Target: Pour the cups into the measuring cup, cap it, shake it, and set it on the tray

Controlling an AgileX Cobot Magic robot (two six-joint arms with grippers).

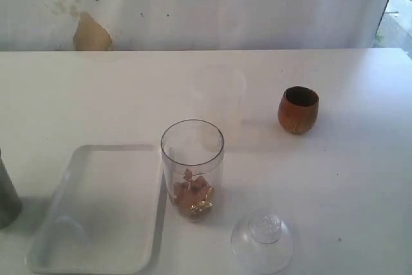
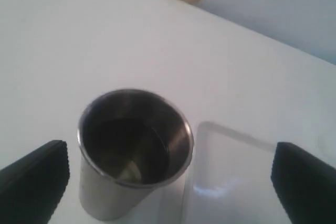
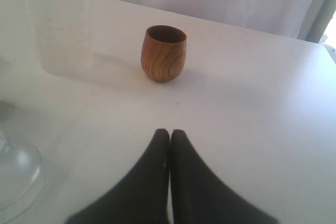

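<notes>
The clear measuring cup (image 1: 192,169) stands upright mid-table with brown and gold bits at its bottom. Its clear dome cap (image 1: 262,239) (image 3: 13,169) lies in front of it. Back right stands the brown wooden cup (image 1: 298,109) (image 3: 163,52). The steel tumbler (image 1: 6,194) (image 2: 134,150) stands at the left edge beside the white tray (image 1: 96,214) (image 2: 231,182). My left gripper (image 2: 170,177) is open, its fingers still short of the tumbler, not touching it. My right gripper (image 3: 170,135) is shut on nothing, short of the wooden cup. Neither gripper shows in the exterior view.
A frosted translucent cup (image 1: 219,91) (image 3: 59,19) stands behind the measuring cup. A white curtain (image 1: 193,4) with a tan stain (image 1: 91,33) hangs along the table's far edge.
</notes>
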